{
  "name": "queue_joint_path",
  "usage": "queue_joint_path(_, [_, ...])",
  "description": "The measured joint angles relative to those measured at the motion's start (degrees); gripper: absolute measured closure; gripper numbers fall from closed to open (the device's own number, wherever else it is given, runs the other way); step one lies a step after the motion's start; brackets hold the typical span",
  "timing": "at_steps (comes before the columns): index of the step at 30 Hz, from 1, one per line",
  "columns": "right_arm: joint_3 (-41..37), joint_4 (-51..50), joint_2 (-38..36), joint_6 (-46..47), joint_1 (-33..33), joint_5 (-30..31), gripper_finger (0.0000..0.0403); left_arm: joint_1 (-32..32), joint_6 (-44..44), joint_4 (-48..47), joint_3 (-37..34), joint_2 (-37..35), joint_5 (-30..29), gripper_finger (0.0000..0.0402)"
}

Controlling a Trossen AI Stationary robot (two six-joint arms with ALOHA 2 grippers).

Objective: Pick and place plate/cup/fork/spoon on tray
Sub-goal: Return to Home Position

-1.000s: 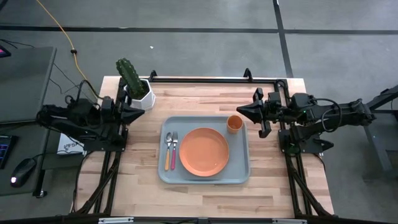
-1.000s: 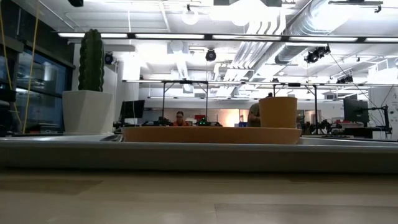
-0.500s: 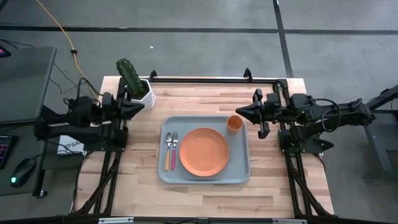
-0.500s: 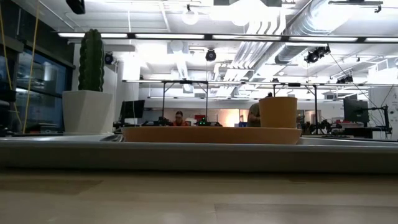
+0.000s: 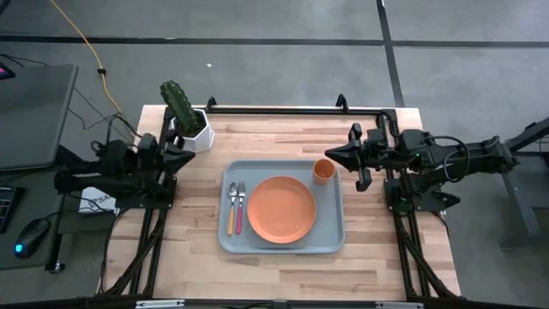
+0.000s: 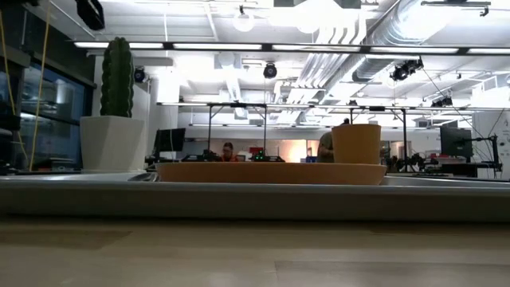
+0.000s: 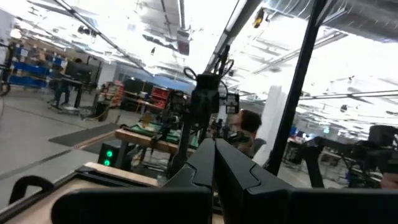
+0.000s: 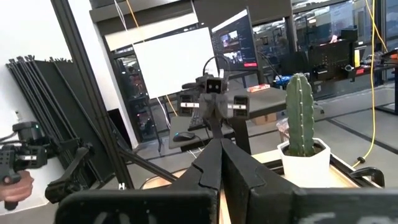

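The pale blue-grey tray (image 5: 333, 239) lies in the middle of the table. On it rest the orange plate (image 5: 281, 209), the orange cup (image 5: 323, 171) upright at its far right corner, and the pink-handled fork (image 5: 241, 210) beside the yellow-handled spoon (image 5: 231, 211) at its left. In the low view the plate (image 6: 271, 172) and the cup (image 6: 356, 143) show above the tray's rim (image 6: 255, 201). My left gripper (image 5: 196, 146) is shut and empty at the table's left edge, near the cactus pot. My right gripper (image 5: 329, 154) is shut and empty, just right of the cup.
A white pot with a green cactus (image 5: 186, 120) stands at the table's far left corner, close to my left gripper. The black arm frames run along the table's left and right edges. Bare wood lies in front of the tray.
My left arm has drawn back toward the table's left edge and settled lower, its gripper staying shut near the cactus pot. The tableware and tray have kept still.
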Motion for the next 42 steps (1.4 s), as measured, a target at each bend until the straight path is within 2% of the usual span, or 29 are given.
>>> queue_joint_path(7, [0.0, -0.22, 0.0, 1.4, 0.0, -0.01, 0.0403, -1.09, 0.16, 3.1, -5.17, -1.23, -1.05, 0.0401])
queue_joint_path(11, [0.0, -0.39, 0.0, 1.1, 0.0, -0.01, 0.0403, -1.56, -3.68, 5.19, -8.14, -3.54, -1.04, 0.0401])
queue_joint_path(16, [0.0, -0.42, 0.0, 1.14, 0.01, -0.01, 0.0403, -3.53, -6.47, 11.96, -12.75, -4.56, -4.06, 0.0401])
queue_joint_path(20, [0.0, -0.44, 0.0, 1.11, 0.0, -0.01, 0.0403, -6.47, -5.17, 15.49, -14.69, -4.35, -6.35, 0.0401])
queue_joint_path(24, [0.0, -0.46, 0.0, 1.13, -0.01, -0.01, 0.0403, -8.47, -2.41, 15.33, -16.07, -5.23, -6.64, 0.0401])
queue_joint_path(30, [0.0, -0.79, 0.0, 1.11, -0.01, -0.01, 0.0403, -7.93, -0.44, 11.43, -16.63, -8.49, -5.14, 0.0401])
queue_joint_path(34, [0.0, -1.04, 0.0, 1.11, 0.01, -0.01, 0.0403, -6.94, -0.75, 10.46, -16.6, -8.38, -3.27, 0.0401])
queue_joint_path(37, [0.0, -1.38, 0.0, 1.12, 0.01, -0.01, 0.0403, -6.64, -2.34, 6.89, -16.6, -8.32, -3.25, 0.0401])
queue_joint_path(42, [0.0, -1.36, 0.0, 1.13, 0.01, -0.01, 0.0403, -6.64, -2.36, 6.7, -17.2, -8.36, -3.15, 0.0401])
